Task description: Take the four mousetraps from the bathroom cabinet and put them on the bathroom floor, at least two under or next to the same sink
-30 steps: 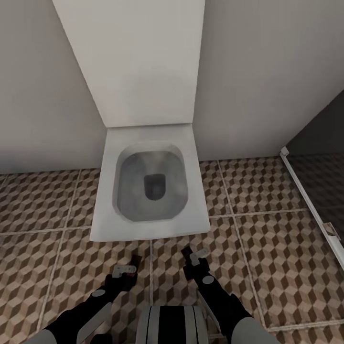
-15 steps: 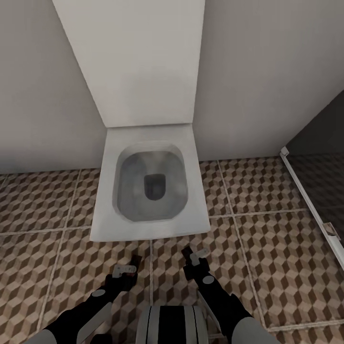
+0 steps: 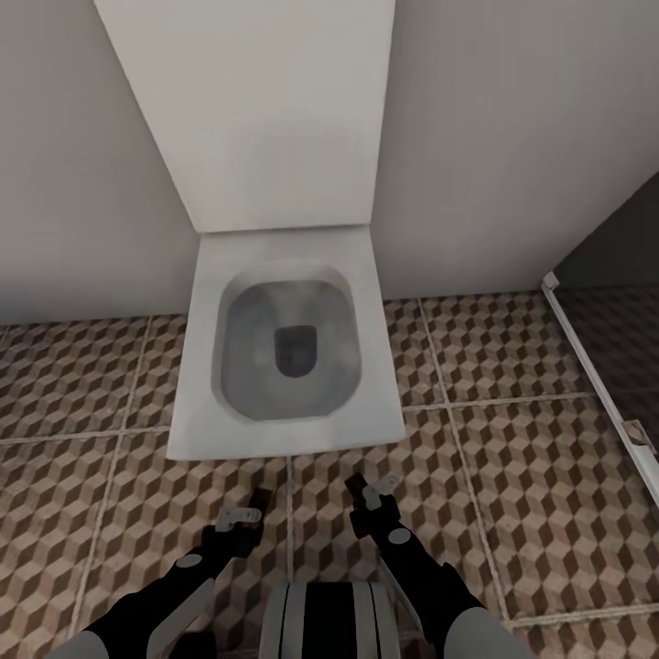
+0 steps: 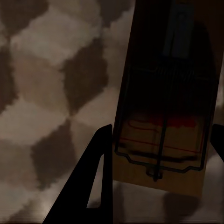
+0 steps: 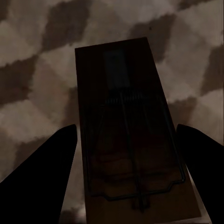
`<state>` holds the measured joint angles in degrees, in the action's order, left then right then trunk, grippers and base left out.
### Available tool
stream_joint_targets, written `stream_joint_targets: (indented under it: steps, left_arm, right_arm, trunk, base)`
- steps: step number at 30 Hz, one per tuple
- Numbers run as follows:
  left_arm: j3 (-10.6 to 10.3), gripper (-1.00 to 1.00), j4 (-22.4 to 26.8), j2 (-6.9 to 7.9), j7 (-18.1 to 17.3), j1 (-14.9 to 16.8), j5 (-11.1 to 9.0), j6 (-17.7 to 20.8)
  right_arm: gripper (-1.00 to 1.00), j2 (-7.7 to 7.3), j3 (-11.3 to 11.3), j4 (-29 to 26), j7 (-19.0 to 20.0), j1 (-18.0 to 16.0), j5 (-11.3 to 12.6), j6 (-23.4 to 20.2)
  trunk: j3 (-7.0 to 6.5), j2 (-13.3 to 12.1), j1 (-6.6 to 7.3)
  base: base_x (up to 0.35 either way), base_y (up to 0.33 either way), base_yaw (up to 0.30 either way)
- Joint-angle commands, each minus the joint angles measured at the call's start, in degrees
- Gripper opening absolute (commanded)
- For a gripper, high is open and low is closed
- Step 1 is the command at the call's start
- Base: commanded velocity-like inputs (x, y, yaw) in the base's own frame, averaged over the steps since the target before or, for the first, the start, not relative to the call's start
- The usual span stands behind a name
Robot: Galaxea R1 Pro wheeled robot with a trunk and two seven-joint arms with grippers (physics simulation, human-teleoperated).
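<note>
Your head view has crept forward a little since a second ago: the toilet sits slightly larger and higher in it, while your arms keep the same pose. You have a mousetrap in each gripper. In the left wrist view the left trap [image 4: 164, 116] sits between the two dark fingers [image 4: 98, 172], its red spot and wire frame facing the camera, with the floor [image 4: 42, 84] behind it. In the right wrist view the right trap [image 5: 130, 140] lies lengthwise between the fingers [image 5: 42, 172], which flank its long edges; the jaws stand only as wide as the board. From the head view your left gripper [image 3: 245, 514] and right gripper [image 3: 371, 494] are low and near, pointing forward over the cube-patterned tiles [image 3: 513, 458], just short of the toilet. The traps themselves are too small to make out there. The toilet [image 3: 284, 352] stands straight ahead, its lid raised against the wall [image 3: 513, 137]. To the far right a white-framed dark panel [image 3: 595, 366] runs along the floor.
</note>
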<state>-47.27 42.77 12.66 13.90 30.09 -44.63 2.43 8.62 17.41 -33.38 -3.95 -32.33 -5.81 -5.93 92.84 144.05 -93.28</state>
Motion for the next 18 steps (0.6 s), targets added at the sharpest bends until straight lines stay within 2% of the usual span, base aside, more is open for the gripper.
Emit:
stream_joint_targets:
  steps: [1,14,15,18]
  left_arm:
    - [-0.37,-1.0,0.18,0.08,0.69,0.06,-0.2,0.14]
    - [-0.27,-1.0,0.14,0.09,0.75,0.06,-0.2,0.12]
    - [-0.28,-1.0,0.13,0.09,0.76,0.06,-0.2,0.12]
    - [-0.32,-1.0,0.12,0.08,0.77,0.06,-0.19,0.12]
  right_arm:
    - [-1.0,-0.02,0.25,-0.1,-0.36,-0.01,-0.6,-0.48]
    - [-1.0,-0.05,0.24,-0.11,-0.36,-0.01,-0.6,-0.48]
    - [1.0,-0.06,0.24,-0.11,-0.36,-0.01,-0.6,-0.48]
    - [1.0,-0.09,0.24,-0.13,-0.36,-0.01,-0.6,-0.48]
  trunk:
    - [0.26,0.03,-0.01]
    - [0.26,0.03,-0.01]
    - [0.26,0.03,-0.01]
    - [0.26,0.03,-0.01]
  base:
    - [0.0,0.0,0.0]
    - [0.0,0.0,0.0]
    - [0.0,0.0,0.0]
    - [0.0,0.0,0.0]
